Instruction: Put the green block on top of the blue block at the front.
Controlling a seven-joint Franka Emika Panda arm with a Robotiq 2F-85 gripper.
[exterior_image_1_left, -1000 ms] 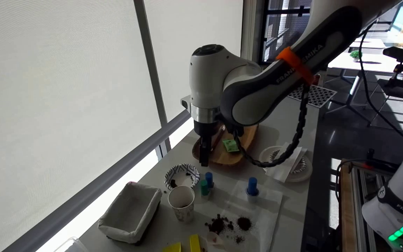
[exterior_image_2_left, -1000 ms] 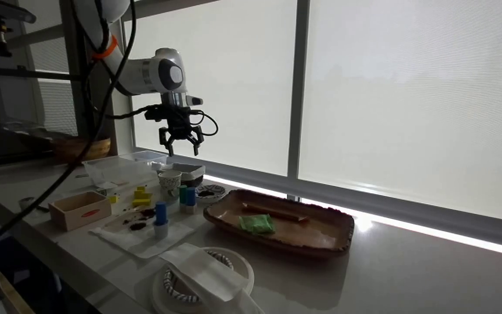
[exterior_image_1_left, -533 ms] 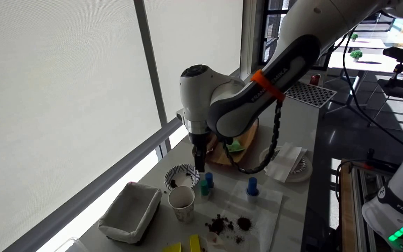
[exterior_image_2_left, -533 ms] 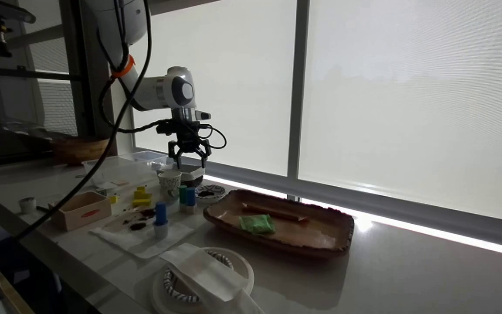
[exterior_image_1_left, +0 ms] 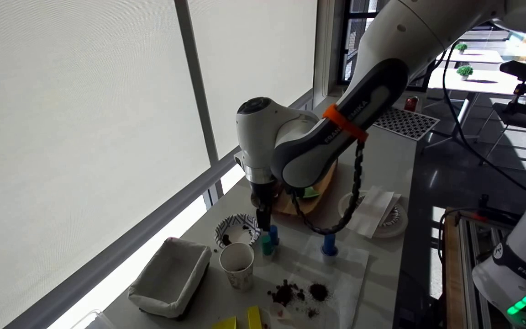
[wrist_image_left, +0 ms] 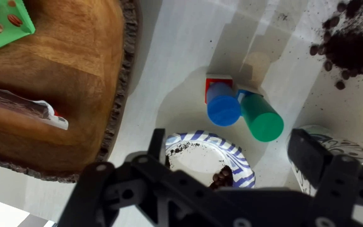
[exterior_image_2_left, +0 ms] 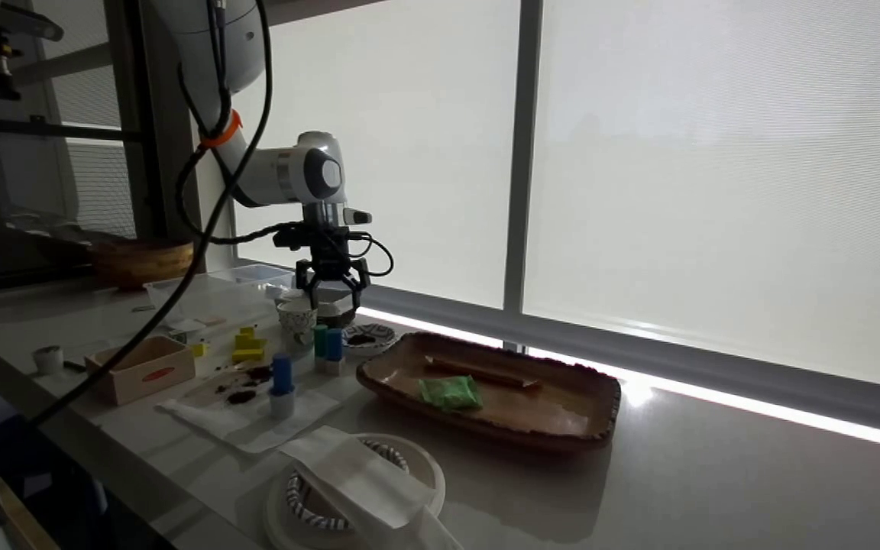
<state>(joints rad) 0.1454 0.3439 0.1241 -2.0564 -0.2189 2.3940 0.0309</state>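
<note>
The green block (exterior_image_1_left: 267,245) is an upright cylinder on a small base, also in an exterior view (exterior_image_2_left: 321,341) and the wrist view (wrist_image_left: 266,125). A blue block (wrist_image_left: 223,107) stands right beside it, also in both exterior views (exterior_image_1_left: 274,234) (exterior_image_2_left: 334,344). Another blue block (exterior_image_2_left: 282,373) stands apart on a small pale base on a paper sheet, also in an exterior view (exterior_image_1_left: 329,243); it is outside the wrist view. My gripper (wrist_image_left: 232,146) is open and empty above and behind the green and adjacent blue blocks, also in both exterior views (exterior_image_1_left: 263,227) (exterior_image_2_left: 334,305).
A patterned bowl (wrist_image_left: 244,170) and a paper cup (exterior_image_1_left: 238,265) stand close to the blocks. A wooden tray (exterior_image_2_left: 562,412) holds a green packet. A lined basket (exterior_image_1_left: 170,276), a wooden box (exterior_image_2_left: 142,374), yellow pieces (exterior_image_2_left: 248,347) and a plate (exterior_image_2_left: 432,473) are around.
My open gripper has moved down toward the table, near the green block and the blue block beside it. The blocks have not moved.
</note>
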